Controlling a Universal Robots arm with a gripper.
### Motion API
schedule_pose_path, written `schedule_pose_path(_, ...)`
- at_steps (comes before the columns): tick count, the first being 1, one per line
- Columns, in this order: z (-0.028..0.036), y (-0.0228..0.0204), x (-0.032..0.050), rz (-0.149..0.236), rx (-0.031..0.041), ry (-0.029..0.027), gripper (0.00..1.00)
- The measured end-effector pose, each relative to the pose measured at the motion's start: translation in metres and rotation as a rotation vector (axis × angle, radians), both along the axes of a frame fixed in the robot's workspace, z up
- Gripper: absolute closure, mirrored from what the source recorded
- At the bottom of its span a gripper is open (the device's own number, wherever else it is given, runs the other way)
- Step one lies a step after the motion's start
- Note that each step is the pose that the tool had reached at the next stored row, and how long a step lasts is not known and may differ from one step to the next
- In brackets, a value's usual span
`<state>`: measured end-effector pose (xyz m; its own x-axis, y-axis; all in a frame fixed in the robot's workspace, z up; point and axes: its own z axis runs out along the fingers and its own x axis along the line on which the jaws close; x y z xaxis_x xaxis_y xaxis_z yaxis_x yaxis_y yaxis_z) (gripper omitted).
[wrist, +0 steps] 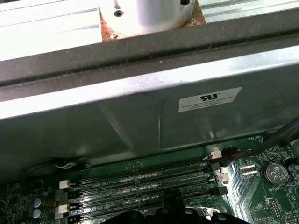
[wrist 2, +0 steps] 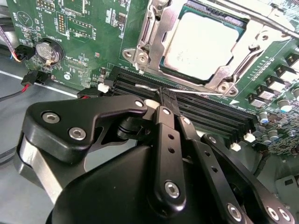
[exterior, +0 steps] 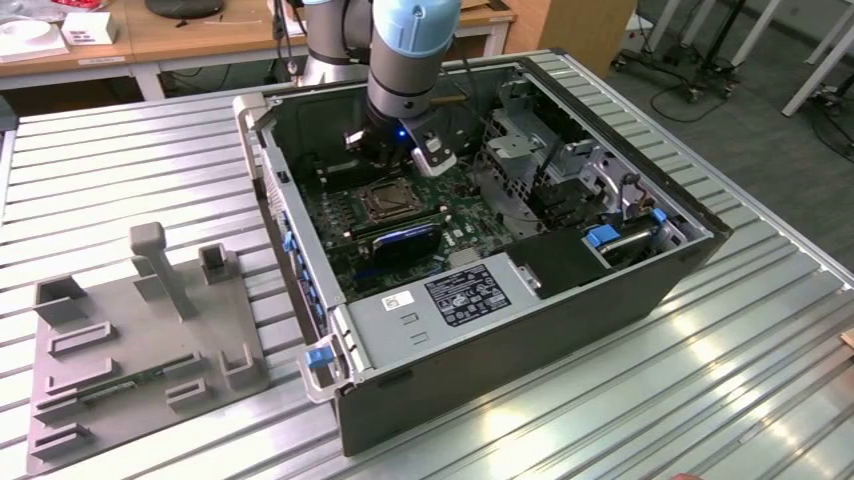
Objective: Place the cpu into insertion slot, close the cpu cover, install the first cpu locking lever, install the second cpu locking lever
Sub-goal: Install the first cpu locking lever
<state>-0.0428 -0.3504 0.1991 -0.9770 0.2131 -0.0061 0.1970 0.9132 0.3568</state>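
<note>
On a ribbed metal table (exterior: 120, 170), the gripper (wrist 2: 168, 100), fingers pressed together on a thin locking lever (wrist 2: 196, 92) beside the covered cpu (wrist 2: 198, 44), risks slipping onto the memory slots (wrist 2: 215, 114).

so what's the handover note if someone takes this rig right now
Claw: fingers together, tips at the thin locking lever that lies along the socket edge beside the memory slots; a pinch on it cannot be confirmed.
The cpu sits in the insertion slot.
The cpu cover is down over it, framing the chip.
Done: cpu placed, cover closed.
Left: both levers. Neither shows as latched from these views.
</note>
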Motion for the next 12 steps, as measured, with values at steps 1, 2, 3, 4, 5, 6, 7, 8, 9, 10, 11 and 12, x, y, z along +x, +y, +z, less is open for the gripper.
schedule_pose_path(1,-0.0001,0.0,0.0,0.0,0.0001,0.0,0.9)
schedule_pose_path(2,-0.0002,0.0001,0.0,0.0,-0.0001,0.0,0.9)
schedule_pose_path(3,-0.0003,0.0001,0.0001,0.0,-0.0005,0.0,0.9)
schedule_pose_path(4,-0.0005,0.0002,0.0001,0.0,-0.0012,-0.0002,0.9)
schedule_pose_path(5,-0.0006,0.0003,0.0001,0.0,-0.0023,-0.0004,0.9)
schedule_pose_path(6,-0.0007,0.0003,0.0,0.0,-0.0037,-0.0004,0.9)
schedule_pose_path(7,-0.0009,0.0004,0.0,0.0,-0.0054,-0.0005,0.9)
schedule_pose_path(8,-0.001,0.0005,0.0,0.0,-0.0071,-0.0005,0.9)
schedule_pose_path(9,-0.0012,0.0007,0.0,0.0,-0.0091,-0.0004,0.9)
schedule_pose_path(10,-0.0013,0.0009,0.0,0.0,-0.0115,-0.0004,0.9)
schedule_pose_path(11,-0.0016,0.0013,0.0,-0.001,-0.0142,-0.0006,0.9)
schedule_pose_path(12,-0.0019,0.0016,0.0,-0.001,-0.0171,-0.0007,0.9)
